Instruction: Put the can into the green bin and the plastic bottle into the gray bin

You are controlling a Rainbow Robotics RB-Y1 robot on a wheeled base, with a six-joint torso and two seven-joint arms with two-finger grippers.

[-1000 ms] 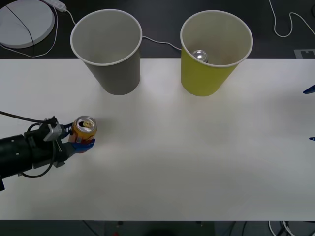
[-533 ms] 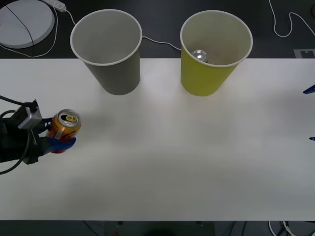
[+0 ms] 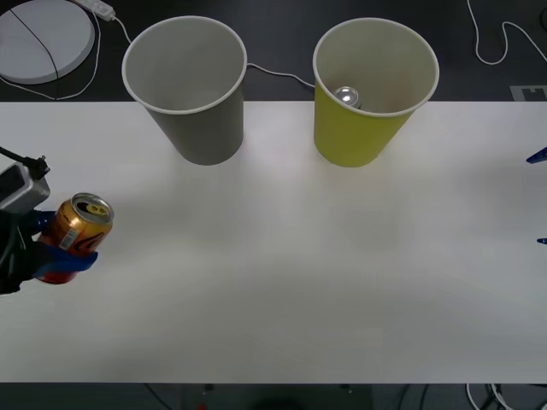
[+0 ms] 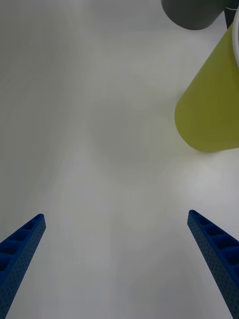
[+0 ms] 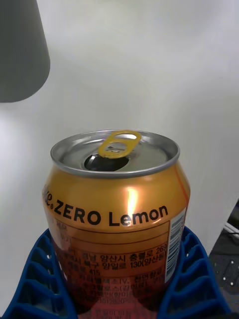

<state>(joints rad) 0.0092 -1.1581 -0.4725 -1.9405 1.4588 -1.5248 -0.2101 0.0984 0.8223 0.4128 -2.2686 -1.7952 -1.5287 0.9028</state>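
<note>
Gripping the can (image 3: 73, 237) at the far left edge of the front view, the left gripper (image 3: 53, 253) has its blue ribbed jaws closed around the lower body of the orange-gold drink can, which tilts slightly with its silver top and yellow pull-tab facing up. From the left wrist camera the can (image 5: 115, 209) stands between the two blue fingers (image 5: 37, 281), its label reading "ZERO Lemon", with the white bench (image 5: 149, 70) behind it. On the white bench (image 3: 299, 273), the gray bin (image 3: 190, 90) stands at upper left of centre in the front view and the green bin (image 3: 369, 94) at upper right, the two well apart from the can and just beside each other. Another can (image 3: 347, 96), showing a silver top, lies inside the green bin. At the right edge of the front view sits the right gripper (image 3: 538, 198), its jaws spread wide; its wrist camera shows both blue fingers (image 4: 214, 249) parted over bare bench, with the green bin (image 4: 211, 112) and gray bin (image 4: 194, 12) at upper right of that frame.
</note>
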